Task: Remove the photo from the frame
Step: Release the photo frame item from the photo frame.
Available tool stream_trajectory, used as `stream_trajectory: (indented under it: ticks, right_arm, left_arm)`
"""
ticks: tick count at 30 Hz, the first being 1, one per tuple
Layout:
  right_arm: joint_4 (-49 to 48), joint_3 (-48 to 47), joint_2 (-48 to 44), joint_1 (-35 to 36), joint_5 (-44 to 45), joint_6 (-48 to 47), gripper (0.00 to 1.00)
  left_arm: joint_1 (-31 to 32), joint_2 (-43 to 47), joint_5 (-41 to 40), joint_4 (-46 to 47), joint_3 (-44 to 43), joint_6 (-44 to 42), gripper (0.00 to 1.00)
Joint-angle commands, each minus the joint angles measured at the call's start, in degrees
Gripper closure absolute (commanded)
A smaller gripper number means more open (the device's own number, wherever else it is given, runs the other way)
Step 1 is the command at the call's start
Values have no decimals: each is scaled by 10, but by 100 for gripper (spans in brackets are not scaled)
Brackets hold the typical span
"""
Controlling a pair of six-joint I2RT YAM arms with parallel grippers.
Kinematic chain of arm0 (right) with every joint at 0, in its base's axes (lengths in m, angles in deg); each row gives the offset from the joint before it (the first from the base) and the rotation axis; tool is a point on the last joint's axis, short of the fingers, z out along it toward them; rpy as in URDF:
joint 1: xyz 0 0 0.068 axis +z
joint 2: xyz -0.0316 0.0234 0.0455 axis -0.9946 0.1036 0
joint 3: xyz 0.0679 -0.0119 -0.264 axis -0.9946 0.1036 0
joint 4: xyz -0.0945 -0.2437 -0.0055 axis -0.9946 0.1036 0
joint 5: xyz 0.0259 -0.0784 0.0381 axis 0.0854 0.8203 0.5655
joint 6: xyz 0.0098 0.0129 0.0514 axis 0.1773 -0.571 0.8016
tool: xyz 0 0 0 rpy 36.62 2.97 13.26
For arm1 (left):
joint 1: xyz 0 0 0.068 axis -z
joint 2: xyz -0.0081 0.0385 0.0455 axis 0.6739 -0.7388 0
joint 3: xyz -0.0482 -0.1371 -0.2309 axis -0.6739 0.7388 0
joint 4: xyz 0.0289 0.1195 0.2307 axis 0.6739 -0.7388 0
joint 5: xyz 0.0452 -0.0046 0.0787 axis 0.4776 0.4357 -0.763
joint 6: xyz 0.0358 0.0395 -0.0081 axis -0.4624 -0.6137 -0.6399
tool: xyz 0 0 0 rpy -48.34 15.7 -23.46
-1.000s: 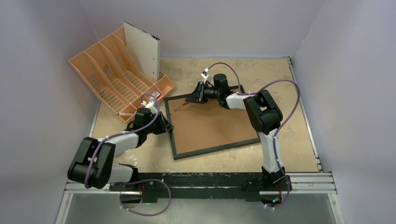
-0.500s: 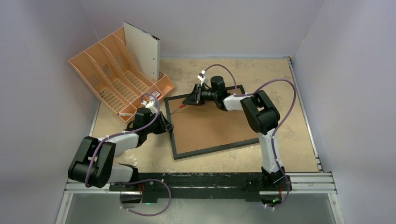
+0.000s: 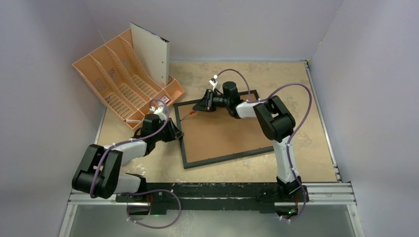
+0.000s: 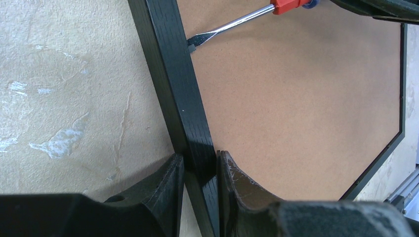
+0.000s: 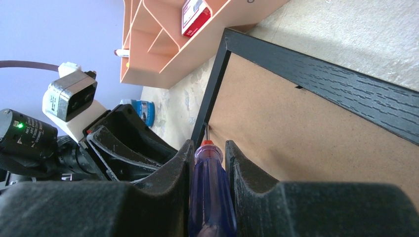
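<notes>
- Lilac walls close in your scuffed beige surface (image 3: 296, 163), with both arms reaching out from the near edge.
- Your frame (image 3: 227, 157) lies flat near the middle of the surface, back up and turned slightly askew, so the photo is hidden from you.
- Filling its black rails is a plain brown backing board (image 3: 222, 133), flat and seated inside them.
- Your left jaws are clamped on the frame's left rail (image 4: 183, 103), one finger on the outer side and one on the board side, about midway along the rail.
- Your right jaws are shut on the blue handle of a screwdriver (image 5: 210, 197), which has a red collar and a bright metal shaft (image 4: 232, 24).
- That right arm (image 3: 269, 116) reaches in over the frame's right rail, the tool pointing towards the left rail.
- The flat tip sits at the inner edge of the left rail, right against a small grey tab (image 4: 190, 48) where board meets rail.
- Off the frame's far-left corner you have an orange file organiser (image 3: 118, 84), near the frame; you cannot tell whether they touch.
- A white sheet (image 3: 150, 52) stands upright in the organiser's far-right slot.
</notes>
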Motion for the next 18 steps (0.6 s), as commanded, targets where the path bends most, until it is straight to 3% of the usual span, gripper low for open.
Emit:
stream_trajectory:
  ticks: [1, 6, 18]
  right_arm:
    - [42, 30, 1, 51, 33, -19, 100]
    - [104, 24, -38, 78, 111, -41, 100]
    - [376, -125, -82, 199, 353, -106, 100]
  left_arm:
    - [6, -28, 1, -29, 17, -33, 100]
    - [6, -28, 3, -27, 18, -33, 100]
    - [6, -25, 1, -20, 23, -27, 100]
